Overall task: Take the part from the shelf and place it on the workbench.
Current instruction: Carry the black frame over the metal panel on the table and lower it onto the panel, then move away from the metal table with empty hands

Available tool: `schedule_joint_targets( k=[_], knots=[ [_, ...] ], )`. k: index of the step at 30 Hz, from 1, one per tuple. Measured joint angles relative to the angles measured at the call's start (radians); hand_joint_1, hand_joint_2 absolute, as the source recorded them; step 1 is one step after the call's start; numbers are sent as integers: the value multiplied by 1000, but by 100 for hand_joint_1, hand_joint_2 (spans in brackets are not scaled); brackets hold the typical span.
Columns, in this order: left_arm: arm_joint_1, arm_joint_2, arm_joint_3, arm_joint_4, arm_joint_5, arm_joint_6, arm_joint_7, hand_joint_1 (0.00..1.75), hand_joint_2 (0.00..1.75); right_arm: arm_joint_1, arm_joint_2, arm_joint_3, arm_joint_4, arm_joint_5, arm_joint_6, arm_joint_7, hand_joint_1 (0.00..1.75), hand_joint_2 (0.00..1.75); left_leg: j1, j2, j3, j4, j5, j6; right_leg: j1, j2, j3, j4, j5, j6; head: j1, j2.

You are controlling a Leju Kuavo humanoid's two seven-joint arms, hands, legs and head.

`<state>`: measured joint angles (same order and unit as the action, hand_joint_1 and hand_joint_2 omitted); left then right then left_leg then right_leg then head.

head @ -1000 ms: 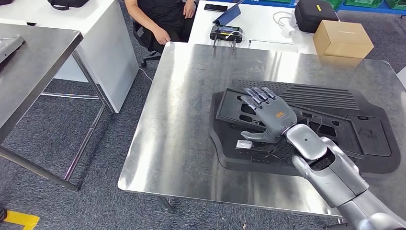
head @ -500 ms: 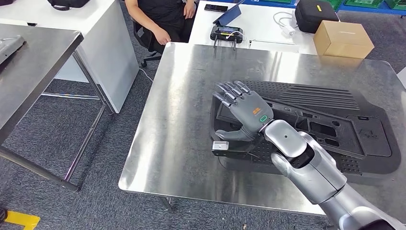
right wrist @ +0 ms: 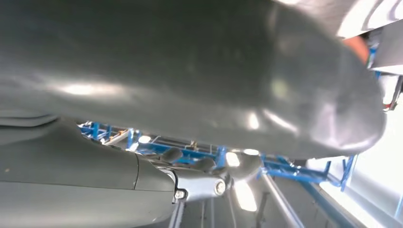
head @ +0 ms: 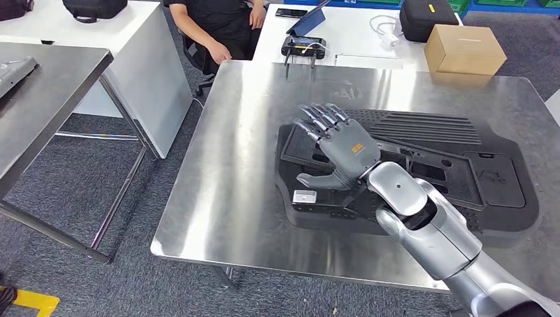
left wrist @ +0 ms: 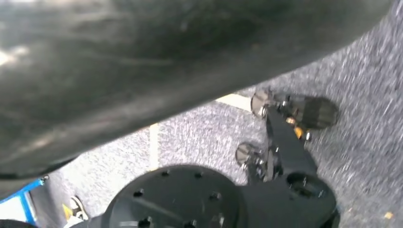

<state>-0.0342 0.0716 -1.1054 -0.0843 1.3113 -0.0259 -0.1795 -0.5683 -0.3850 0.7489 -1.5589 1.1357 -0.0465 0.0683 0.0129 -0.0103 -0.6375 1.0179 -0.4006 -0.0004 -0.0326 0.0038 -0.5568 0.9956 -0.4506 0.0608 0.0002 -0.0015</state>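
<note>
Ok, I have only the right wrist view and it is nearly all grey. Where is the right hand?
Observer: The right hand is over the left end of the black part, fingers spread.
Operator: Is the part on the workbench?
Observer: Yes, it lies flat on the steel workbench.
Operator: Is somebody near?
Observer: A person sits beyond the far edge of the workbench, beside a white table.
</note>
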Motion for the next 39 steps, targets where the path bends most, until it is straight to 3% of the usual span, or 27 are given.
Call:
schedule_joint_targets(
  k=[2, 4, 6, 8, 10, 12, 14, 16, 18, 20, 21, 22, 23, 24, 26, 28, 30, 31, 33, 35, 36, 37, 38, 39],
  knots=[
    [1, -1, -6, 0, -1, 2, -3, 0, 0, 34, -36, -16, -25, -6, -28, -5, 0, 0, 4, 4, -23, 64, -58, -6, -3, -4, -5, -1, 8, -14, -2, 0],
    [2, -1, -12, 0, -2, 2, -9, 0, 0, 84, -81, -41, -53, -14, -57, -14, 0, 0, 5, 7, -66, 198, -145, -10, 2, -8, -13, -1, 14, -23, -5, 0],
    [2, -1, -15, 0, -1, 1, -15, 0, 0, 138, -121, -65, -77, -17, -81, -23, 0, 0, 6, 7, -81, 286, -186, -11, 7, -12, -22, 0, 20, -28, -5, 0],
    [2, -1, -15, 0, 1, -2, -17, 0, 0, 171, -146, -83, -92, -17, -95, -30, 0, 0, 8, 7, -29, 235, -161, -10, 8, -11, -30, 2, 25, -26, -5, 0],
    [-1, 0, -16, 0, 4, -3, -18, 0, 0, 193, -162, -105, -111, -17, -107, -35, 0, 0, 9, 5, 59, 104, -124, -10, 9, -8, -37, 9, 29, -19, -5, 0],
    [-6, 0, -16, 0, 8, 0, -12, 0, 0, 213, -173, -132, -131, -20, -120, -38, 0, 0, 5, 1, 99, 28, -112, -4, 12, -7, -46, 14, 36, -8, -4, 0],
    [-5, 0, -17, 0, 10, 9, 10, 0, 0, 240, -173, -156, -141, -27, -142, -42, 0, 0, -4, -2, 92, 22, -104, 11, 11, -7, -53, 10, 47, 8, -3, 0],
    [2, 0, -20, 3, 14, 16, 32, 0, 0, 286, -168, -181, -144, -33, -189, -51, 0, 0, -8, -1, 79, 19, -88, 32, 6, -7, -67, 22, 33, 16, -2, 0],
    [10, 0, -23, 7, 19, 16, 37, 0, 0, 329, -160, -207, -144, -42, -248, -55, 0, 0, -10, 1, 59, 17, -71, 51, 5, -7, -107, 106, -33, 5, 2, 0],
    [13, 0, -25, 13, 21, 16, 38, 0, 0, 366, -151, -238, -152, -71, -296, -62, 0, 0, -16, 2, 35, 18, -55, 61, 9, -6, -153, 243, -107, -5, 4, 0],
    [13, 0, -26, 15, 22, 16, 37, 0, 0, 385, -147, -255, -159, -88, -311, -67, 0, 44, -19, 1, 23, 18, -46, 63, 10, -6, -162, 291, -124, -3, 4, 0],
    [14, 0, -26, 17, 22, 16, 37, 0, 0, 403, -143, -272, -169, -106, -321, -74, 0, 87, -22, 1, 12, 18, -38, 64, 12, -6, -154, 305, -126, 1, 4, 0],
    [14, -1, -27, 18, 22, 16, 36, 0, 0, 419, -138, -287, -178, -123, -327, -83, 0, 131, -24, 1, 1, 18, -29, 64, 14, -6, -125, 280, -114, 6, 4, 0],
    [14, -2, -28, 19, 22, 16, 35, 0, 0, 432, -134, -300, -188, -143, -331, -94, 0, 175, -26, 1, -9, 18, -21, 63, 18, -6, -78, 221, -96, 10, 4, 0],
    [13, -5, -30, 19, 24, 15, 31, 0, 0, 457, -123, -334, -216, -211, -343, -131, 0, 175, -29, 1, -23, 19, -4, 58, 28, -7, 34, 72, -78, 4, 3, 0],
    [13, -8, -31, 19, 28, 15, 24, 0, 0, 490, -104, -375, -249, -300, -360, -172, 0, 175, -30, 2, -28, 17, 13, 48, 37, -8, 84, -7, -75, -8, 4, 0],
    [16, -9, -32, 21, 33, 15, 16, 0, 0, 524, -72, -413, -278, -381, -368, -196, 0, 175, -28, 2, -28, 13, 25, 36, 34, -8, 76, -17, -63, -20, 5, 0],
    [17, -10, -32, 22, 36, 12, 6, 0, 0, 539, -56, -427, -292, -408, -368, -204, 0, 175, -26, 2, -32, 21, 11, 29, 30, -9, 71, -20, -54, -28, 4, 0],
    [17, -12, -32, 24, 40, 6, -23, 0, 0, 561, -26, -451, -319, -445, -370, -220, 0, 175, -21, 2, -49, 81, -68, 15, 20, -11, 54, -25, -32, -44, 0, 0],
    [14, -15, -33, 23, 42, 9, -44, 0, 0, 581, 2, -468, -349, -479, -365, -236, 0, 175, -12, 3, -69, 196, -169, 2, 21, -12, 36, -24, -13, -49, -4, 0],
    [11, -15, -34, 23, 43, 13, -47, 0, 0, 594, 17, -474, -364, -495, -360, -247, 0, 175, -7, 3, -72, 249, -191, -4, 21, -13, 25, -23, -2, -49, -5, 0],
    [9, -15, -35, 22, 44, 17, -48, 0, 0, 610, 31, -479, -377, -509, -355, -259, 0, 175, -1, 4, -64, 280, -189, -10, 20, -14, 15, -21, 7, -46, -5, 0],
    [7, -15, -36, 20, 46, 19, -48, 0, 0, 629, 45, -482, -387, -518, -351, -272, 0, 175, 6, 5, -42, 281, -169, -17, 18, -14, 2, -18, 16, -41, -5, 0],
    [5, -15, -38, 19, 48, 20, -48, 0, 0, 648, 56, -483, -395, -525, -348, -286, 0, 175, 14, 5, -4, 246, -141, -24, 16, -15, -10, -13, 22, -35, -5, 0]
  ],
)
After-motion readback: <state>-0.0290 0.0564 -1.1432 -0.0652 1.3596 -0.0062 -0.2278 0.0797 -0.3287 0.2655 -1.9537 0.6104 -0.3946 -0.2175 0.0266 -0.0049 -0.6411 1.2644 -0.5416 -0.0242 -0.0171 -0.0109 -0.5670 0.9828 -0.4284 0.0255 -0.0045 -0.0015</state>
